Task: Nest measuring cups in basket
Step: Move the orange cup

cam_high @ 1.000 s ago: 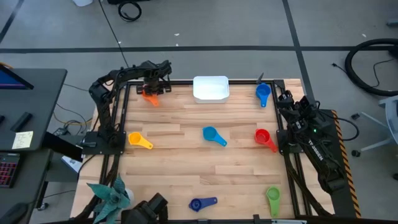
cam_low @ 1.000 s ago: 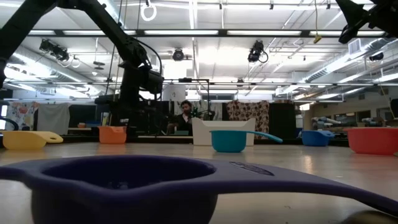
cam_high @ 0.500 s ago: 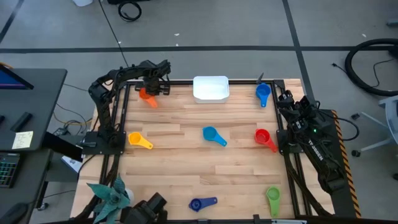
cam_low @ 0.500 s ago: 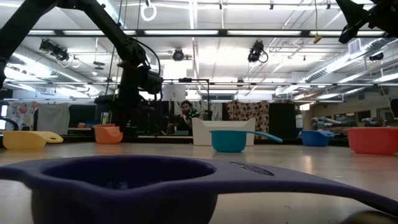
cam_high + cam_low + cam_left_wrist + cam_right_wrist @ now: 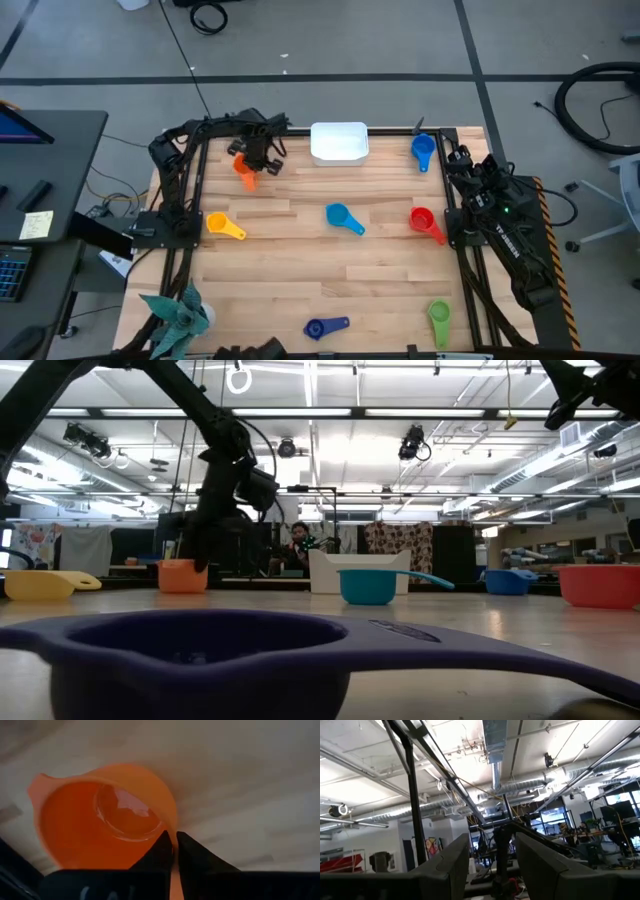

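The orange cup (image 5: 243, 169) is at the table's far left, with my left gripper (image 5: 173, 839) shut on it from above. Right of it at the far edge stands the white basket (image 5: 338, 143). Loose on the wood lie a yellow cup (image 5: 224, 225), a light blue cup (image 5: 343, 217), a red cup (image 5: 426, 223), a medium blue cup (image 5: 423, 150), a dark blue cup (image 5: 325, 327) and a green cup (image 5: 439, 322). My right gripper (image 5: 492, 842) waits open at the table's right edge, pointing up into the room. My left gripper pinches the orange cup's rim wall (image 5: 172, 822), one finger (image 5: 161, 851) inside the bowl and the other (image 5: 192, 855) outside. The fingers point straight down. The cup sits upright at table level (image 5: 182, 576); I cannot tell whether its bottom touches the wood.
A black frame rail (image 5: 200, 190) runs along the table's left side and another along the right. A teal artificial plant (image 5: 178, 312) stands at the near left corner. Bare wood lies between the orange cup and the basket.
My left gripper has shut on the orange cup's rim, rolled about its own axis and moved toward the table's near edge and a little right. The cup has gone with it and turned, so its handle now points toward the near edge.
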`<state>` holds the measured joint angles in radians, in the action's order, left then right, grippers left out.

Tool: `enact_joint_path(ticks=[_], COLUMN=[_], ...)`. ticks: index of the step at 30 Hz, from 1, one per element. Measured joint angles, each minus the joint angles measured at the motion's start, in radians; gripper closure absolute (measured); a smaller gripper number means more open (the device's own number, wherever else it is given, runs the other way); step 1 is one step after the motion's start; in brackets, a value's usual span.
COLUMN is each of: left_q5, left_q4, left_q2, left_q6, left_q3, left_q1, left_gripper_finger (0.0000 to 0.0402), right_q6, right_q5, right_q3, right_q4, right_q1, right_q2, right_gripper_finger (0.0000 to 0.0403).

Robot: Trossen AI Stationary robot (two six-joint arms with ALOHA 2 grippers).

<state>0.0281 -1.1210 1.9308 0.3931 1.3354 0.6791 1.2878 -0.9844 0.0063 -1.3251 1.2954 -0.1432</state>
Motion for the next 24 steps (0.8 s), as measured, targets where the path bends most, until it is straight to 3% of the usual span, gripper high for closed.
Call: enact_joint_path(ticks=[13,18,24], left_q5=[-0.051,-0.050,-0.054], left_q4=[-0.008,-0.003,0.032], left_q2=[0.000,0.000,0.000], left_q6=[-0.045,-0.088,-0.090], left_q3=[0.000,0.000,0.000], left_q1=[-0.243,-0.279,-0.280], left_gripper_finger=[0.0387,0.0385,0.0340], right_q6=[0.000,0.000,0.000], right_q5=[-0.012,-0.012,-0.012], right_q3=[0.000,0.000,0.000], right_q4=[0.002,0.003,0.003], right_q1=[0.000,0.000,0.000], right_q2=[0.000,0.000,0.000], right_gripper_finger=[0.0238,0.0238,0.0238])
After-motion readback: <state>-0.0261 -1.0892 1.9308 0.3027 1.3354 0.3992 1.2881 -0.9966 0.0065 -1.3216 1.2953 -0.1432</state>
